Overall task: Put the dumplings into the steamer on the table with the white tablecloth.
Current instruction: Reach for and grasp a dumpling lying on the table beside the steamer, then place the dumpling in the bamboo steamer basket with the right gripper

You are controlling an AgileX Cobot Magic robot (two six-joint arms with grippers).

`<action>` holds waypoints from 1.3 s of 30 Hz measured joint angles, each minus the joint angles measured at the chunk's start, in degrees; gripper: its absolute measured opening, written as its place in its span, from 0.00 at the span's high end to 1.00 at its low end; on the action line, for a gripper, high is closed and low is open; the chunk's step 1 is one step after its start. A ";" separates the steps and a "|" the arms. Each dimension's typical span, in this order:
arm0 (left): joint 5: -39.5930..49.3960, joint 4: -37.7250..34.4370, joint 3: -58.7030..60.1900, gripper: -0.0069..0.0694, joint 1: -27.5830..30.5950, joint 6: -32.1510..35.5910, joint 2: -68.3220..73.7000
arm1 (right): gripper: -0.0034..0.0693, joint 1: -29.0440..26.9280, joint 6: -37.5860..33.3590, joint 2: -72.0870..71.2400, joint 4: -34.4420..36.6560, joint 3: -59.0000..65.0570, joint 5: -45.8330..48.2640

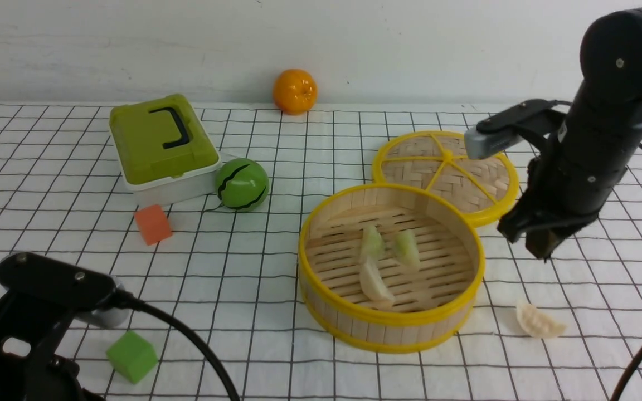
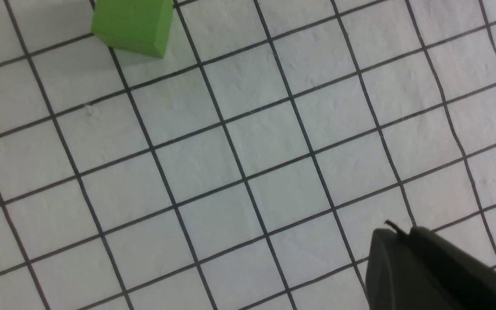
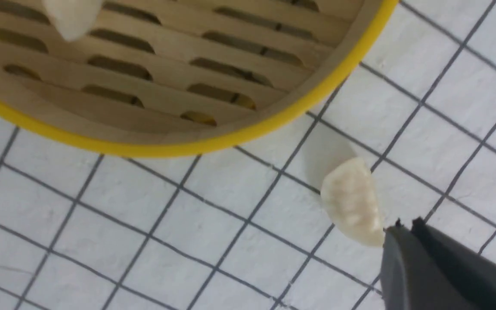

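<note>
The round bamboo steamer [image 1: 468, 245] with yellow rims stands on the white tablecloth [image 1: 276, 167] right of centre. Inside it lie two pale green dumplings [image 1: 371, 242] [image 1: 407, 248] and one cream-white dumpling [image 1: 374, 283]. Another cream-white dumpling [image 1: 538, 322] lies on the cloth to the steamer's right; it also shows in the right wrist view [image 3: 353, 202] beside the steamer rim [image 3: 187, 148]. My right gripper [image 1: 538, 245] hangs shut and empty above the cloth, right of the steamer, its tips [image 3: 405, 228] well above that dumpling. My left gripper [image 2: 396, 232] is shut and empty over bare cloth at the near left.
The woven yellow-rimmed lid [image 1: 446, 170] lies behind the steamer. A green lunch box [image 1: 159, 142], a green ball [image 1: 242, 184], an orange cube [image 1: 152, 224] and an orange fruit [image 1: 295, 91] stand at the back left. A green cube [image 1: 131, 355] [image 2: 134, 26] lies near my left arm.
</note>
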 joint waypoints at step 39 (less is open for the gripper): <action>-1.79 -0.62 0.00 0.86 0.00 0.00 0.00 | 0.58 -0.03 0.49 -0.59 -0.52 7.65 -11.74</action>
